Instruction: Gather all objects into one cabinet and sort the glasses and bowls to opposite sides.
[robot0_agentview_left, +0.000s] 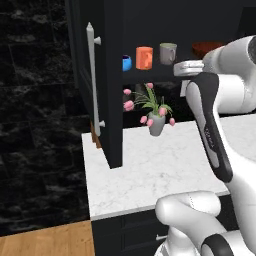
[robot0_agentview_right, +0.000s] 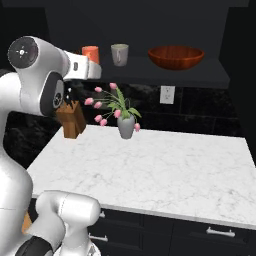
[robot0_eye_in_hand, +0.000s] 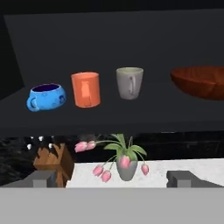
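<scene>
On the dark shelf of the black upper cabinet stand, left to right, a small blue cup, an orange cup, a grey-beige mug and a wide red-brown bowl. The same row appears in the left base view: blue cup, orange cup, mug, red-brown bowl. My gripper hangs open and empty in front of the shelf, a little below it and apart from every dish. Its fingertips frame the tulip vase.
The cabinet door stands open at the left, its silver bar handle facing out. Below the shelf a vase of pink tulips and a wooden knife block stand at the back of the white marble counter.
</scene>
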